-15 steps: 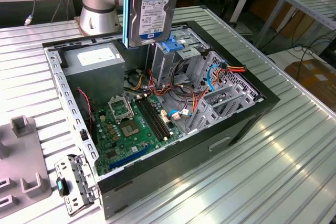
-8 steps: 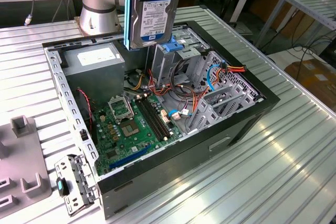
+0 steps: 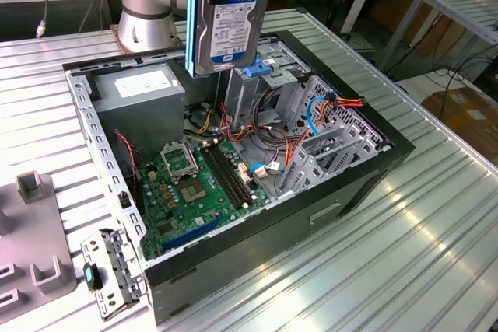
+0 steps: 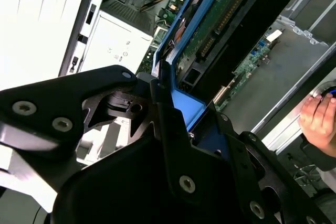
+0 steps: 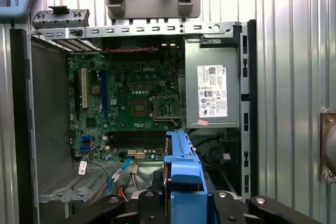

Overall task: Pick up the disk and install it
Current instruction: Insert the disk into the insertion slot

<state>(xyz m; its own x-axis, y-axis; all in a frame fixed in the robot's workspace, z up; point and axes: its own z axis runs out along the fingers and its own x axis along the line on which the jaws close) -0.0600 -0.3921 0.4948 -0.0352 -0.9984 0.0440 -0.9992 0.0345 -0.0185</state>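
The gripper (image 5: 182, 203) has its jaws closed on the disk (image 3: 232, 21), one black finger on each side of the blue plastic at the drive's upper end. That grip leaves the rest of the body hanging free below. In the exterior view the disk is in the air above the far side of the open computer case (image 3: 311, 215), directly over the grey drive cage (image 3: 272, 87) with its blue latch (image 3: 255, 70), and apart from both. Its long axis stands close to upright, leaning slightly. The white and blue label faces that camera and the lower short end points down toward the cage. The upright carry probably suits a bay that takes the drive end-first along its blue side rails, though the slot itself is hard to make out. In the second wrist view the green circuit-board side of the drive runs away from the fingers (image 4: 105, 108) toward the case interior, and a person's hand (image 4: 317, 116) rests at the edge of the scene, well away from the drive. Below, the motherboard (image 3: 194, 184) and the power supply (image 3: 140, 95) lie exposed, so the pickup looks done and the disk is not yet seated.
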